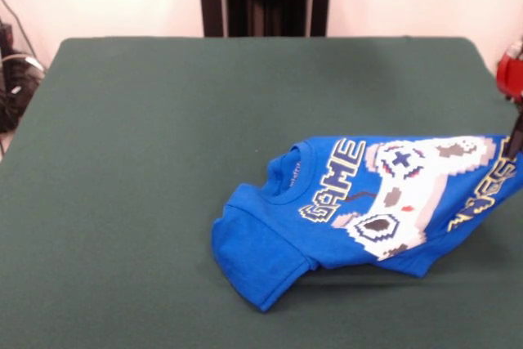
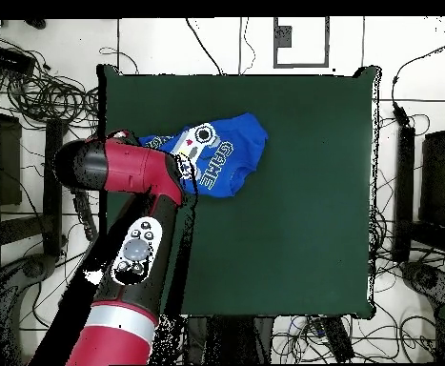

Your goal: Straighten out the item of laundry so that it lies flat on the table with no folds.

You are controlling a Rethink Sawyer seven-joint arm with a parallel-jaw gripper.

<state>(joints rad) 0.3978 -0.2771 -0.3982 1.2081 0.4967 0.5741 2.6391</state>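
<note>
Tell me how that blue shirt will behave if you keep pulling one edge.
Probably floppy: the T-shirt drapes and is rumpled, one sleeve folded. Likely light, since its right edge seems lifted off the table, casting a shadow. It may drag on the felt-like cloth rather than slide freely.

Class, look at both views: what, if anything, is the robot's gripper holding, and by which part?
Seemingly the blue T-shirt, by its hem end, lifted at the picture's right edge. The gripper barely shows, but the lifted cloth points to a grasp.
</note>
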